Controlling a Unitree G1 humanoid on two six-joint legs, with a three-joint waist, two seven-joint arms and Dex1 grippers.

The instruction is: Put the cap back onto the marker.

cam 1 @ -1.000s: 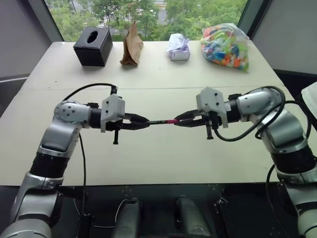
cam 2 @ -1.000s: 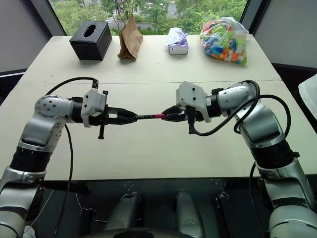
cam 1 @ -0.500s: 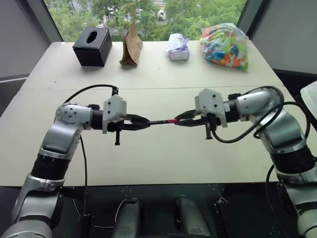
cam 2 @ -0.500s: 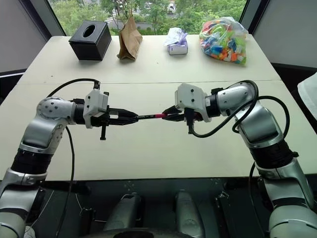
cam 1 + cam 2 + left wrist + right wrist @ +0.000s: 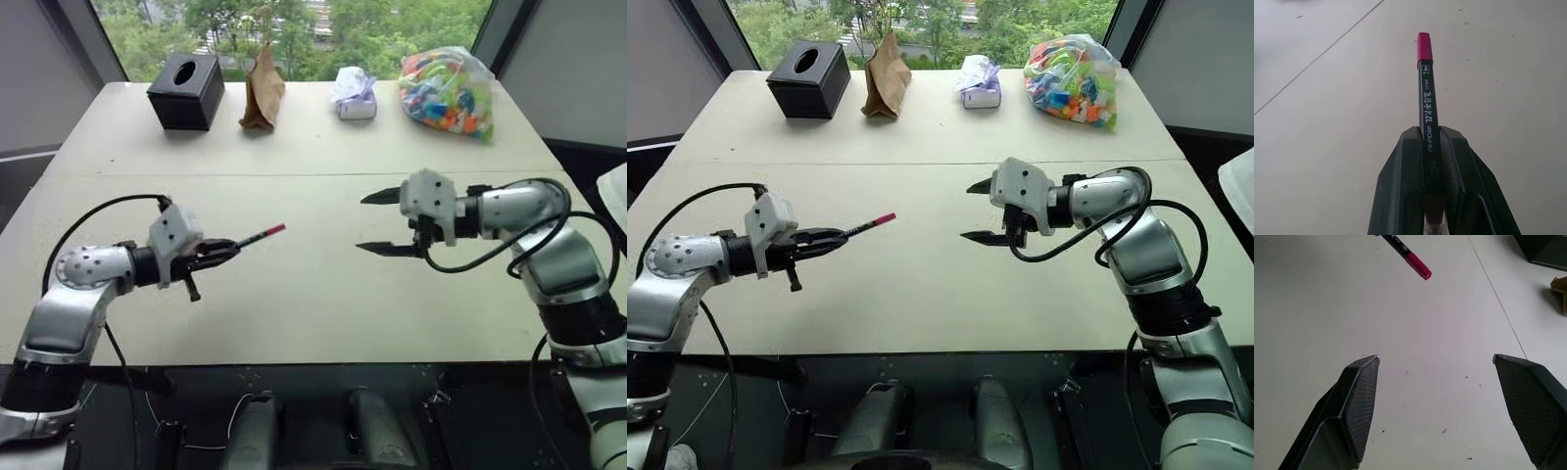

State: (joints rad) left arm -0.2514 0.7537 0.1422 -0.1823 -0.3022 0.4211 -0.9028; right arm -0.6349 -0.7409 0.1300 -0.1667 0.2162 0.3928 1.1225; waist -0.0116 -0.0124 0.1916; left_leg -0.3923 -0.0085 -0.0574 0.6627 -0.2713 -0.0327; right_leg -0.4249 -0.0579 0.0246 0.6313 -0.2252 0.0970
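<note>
Gripping slim dark marker (image 5: 1428, 105), glossy red cap (image 5: 1423, 48) fitted

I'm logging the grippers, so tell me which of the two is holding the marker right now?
The left gripper: shut on the marker, red cap on its free end. The right gripper stands open, with nothing between its fingers.

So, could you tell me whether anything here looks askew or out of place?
Nothing stands out: the red cap sits straight on the marker held by the left gripper, and the right gripper is open and empty.
</note>
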